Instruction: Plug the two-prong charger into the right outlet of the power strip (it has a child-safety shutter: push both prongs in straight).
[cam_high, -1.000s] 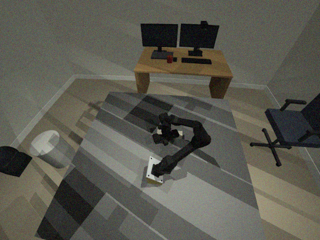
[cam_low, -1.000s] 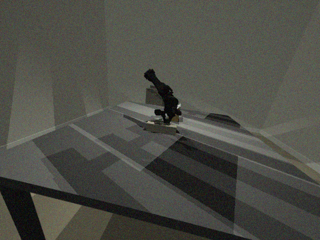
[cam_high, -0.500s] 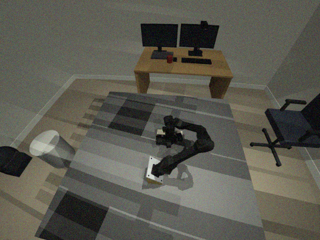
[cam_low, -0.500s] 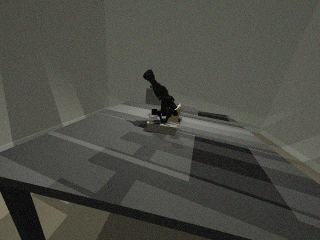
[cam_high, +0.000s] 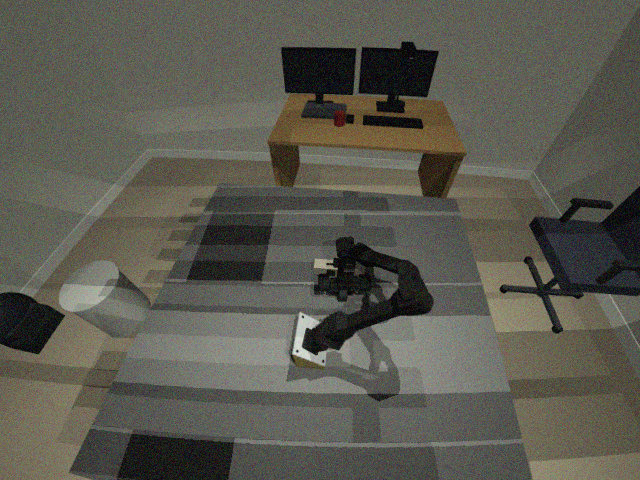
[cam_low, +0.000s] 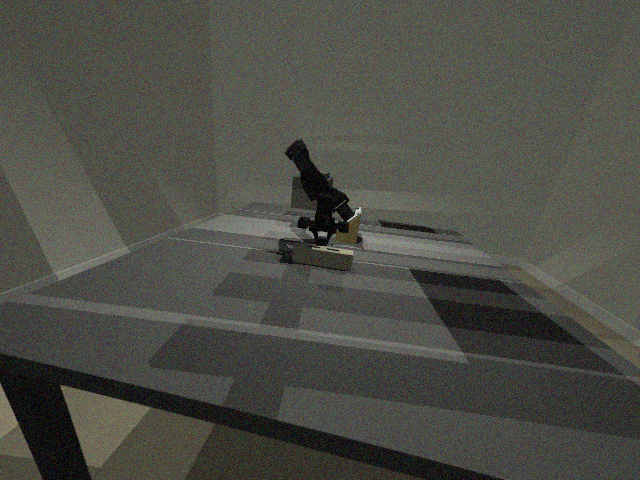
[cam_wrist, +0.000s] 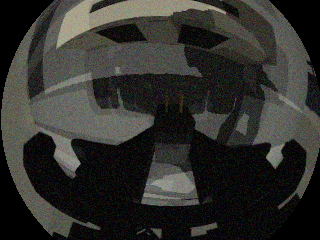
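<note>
My gripper (cam_high: 337, 281) (cam_low: 321, 236) (cam_wrist: 171, 128) is shut on the dark two-prong charger (cam_wrist: 172, 121). In the wrist view the charger's two yellowish prongs (cam_wrist: 174, 103) point away from me toward a long shaded shape lying across the view. The cream power strip (cam_high: 324, 264) (cam_low: 324, 256) lies on the striped grey table top. The gripper hangs close above it, fingers pointing down. The outlets and the gap between prongs and strip are hidden by the gripper and the dim light.
The arm's base (cam_high: 308, 345) (cam_low: 352, 229) sits on a tan block with a white plate, near the strip. Beyond the table stand a wooden desk (cam_high: 364, 135) with two monitors, an office chair (cam_high: 584, 253), and a pale bin (cam_high: 100, 299).
</note>
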